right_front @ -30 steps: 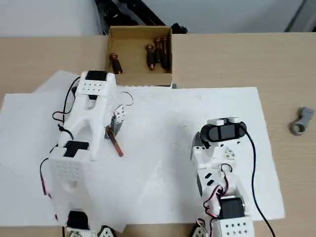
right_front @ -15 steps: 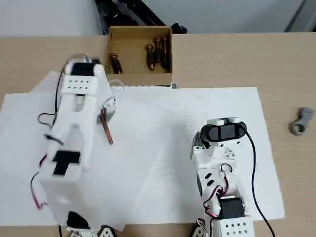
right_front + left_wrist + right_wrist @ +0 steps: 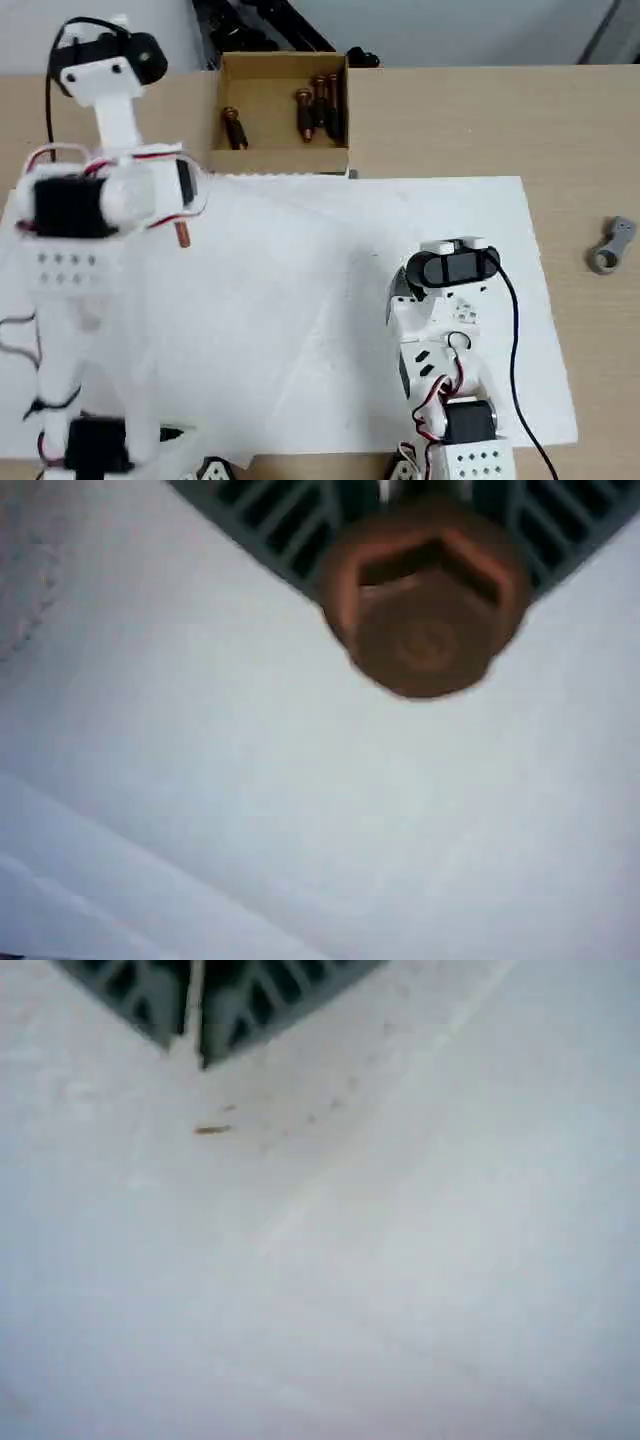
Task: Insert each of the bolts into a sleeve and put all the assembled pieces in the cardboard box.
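The left gripper (image 3: 415,505), in the left wrist view, pinches a bolt (image 3: 425,615), hex head facing the camera, above the paper (image 3: 250,810). In the right wrist view, the right gripper (image 3: 195,1045) has its fingers pressed together, tips close over the paper. In the high view, the box (image 3: 283,160) sits at 12 o'clock with several pieces (image 3: 318,108) inside. The held bolt hangs at its 7 o'clock, outside it.

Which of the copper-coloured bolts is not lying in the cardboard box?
The bolt held by the left gripper, hanging above the white paper. The other bolts all lie inside the cardboard box.
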